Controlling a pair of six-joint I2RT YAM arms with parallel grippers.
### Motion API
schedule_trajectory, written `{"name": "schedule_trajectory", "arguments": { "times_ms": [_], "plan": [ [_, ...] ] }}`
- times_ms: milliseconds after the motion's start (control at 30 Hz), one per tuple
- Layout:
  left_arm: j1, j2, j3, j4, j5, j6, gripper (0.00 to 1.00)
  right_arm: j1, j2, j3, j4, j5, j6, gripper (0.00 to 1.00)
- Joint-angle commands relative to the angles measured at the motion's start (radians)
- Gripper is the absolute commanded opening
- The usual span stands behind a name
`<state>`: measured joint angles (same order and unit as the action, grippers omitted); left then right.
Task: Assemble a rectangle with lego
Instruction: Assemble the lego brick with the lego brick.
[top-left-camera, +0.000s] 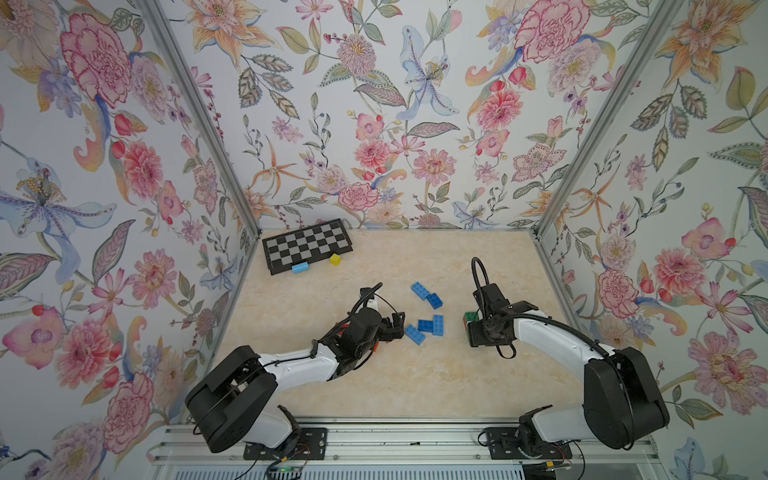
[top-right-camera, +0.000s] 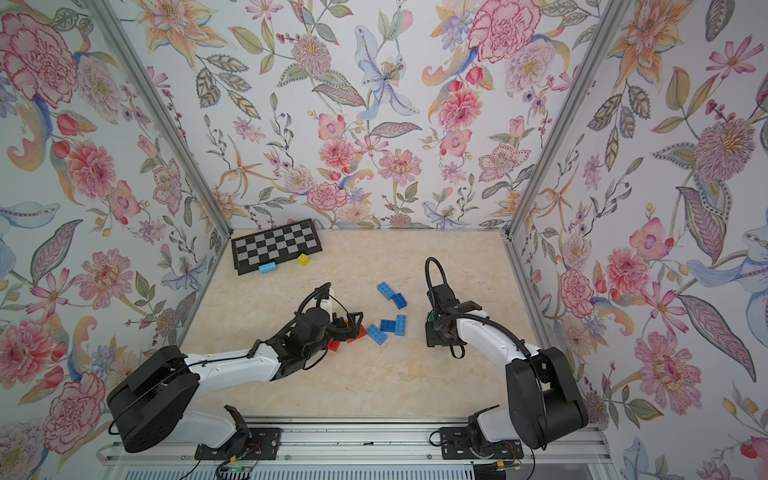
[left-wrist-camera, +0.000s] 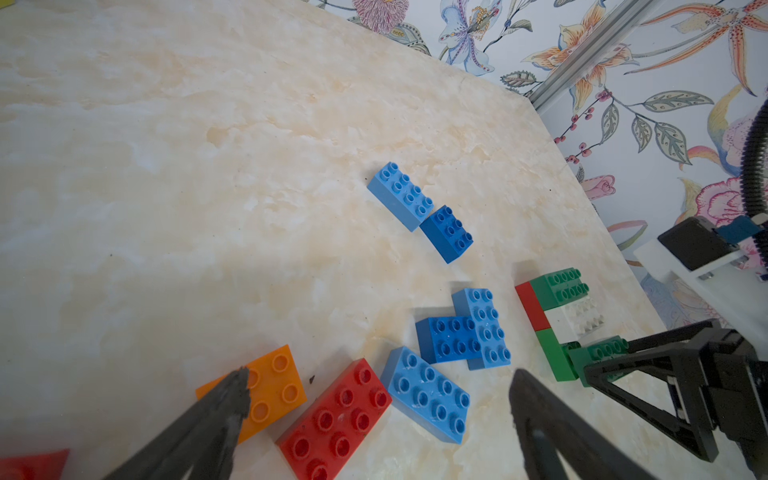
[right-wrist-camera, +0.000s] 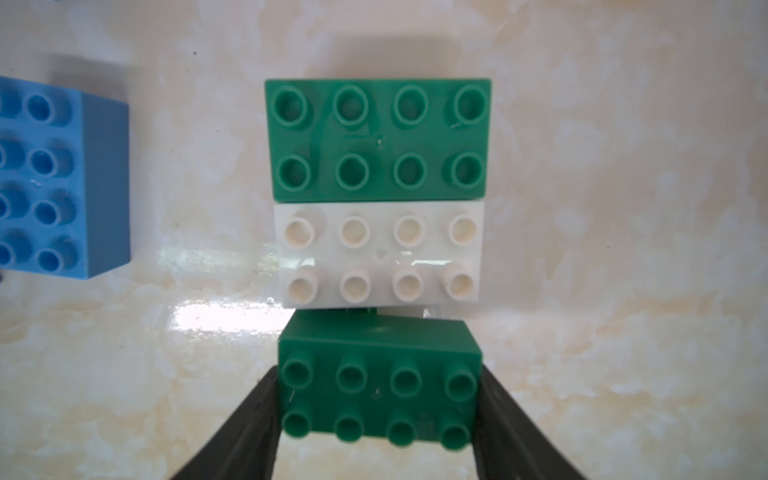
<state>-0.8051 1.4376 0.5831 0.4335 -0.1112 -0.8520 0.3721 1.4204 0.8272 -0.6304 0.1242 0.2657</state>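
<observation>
My right gripper is shut on a green lego brick, gripping its two short ends. That brick sits right beside a white brick, which lies against another green brick. In the left wrist view this cluster rests on a red and green lower layer. My left gripper is open and holds nothing. It hangs over a red brick, with an orange brick and a light blue brick on either side. More blue bricks lie between the arms.
A black-and-grey checkerboard lies at the back left, with a light blue block and a yellow cube by it. Two blue bricks lie further back. Floral walls close three sides; a metal rail runs along the front.
</observation>
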Motion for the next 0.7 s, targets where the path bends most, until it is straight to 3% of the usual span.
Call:
{"name": "schedule_trajectory", "arguments": {
  "times_ms": [0,667],
  "plan": [
    [0.010,0.000,0.014,0.012,-0.006,-0.002,0.99,-0.004,0.017,0.028,-0.009,0.032,-0.018,0.33],
    [0.012,-0.003,0.002,0.020,-0.007,-0.012,0.99,-0.025,0.067,0.032,-0.007,-0.028,-0.031,0.34]
  ]
}}
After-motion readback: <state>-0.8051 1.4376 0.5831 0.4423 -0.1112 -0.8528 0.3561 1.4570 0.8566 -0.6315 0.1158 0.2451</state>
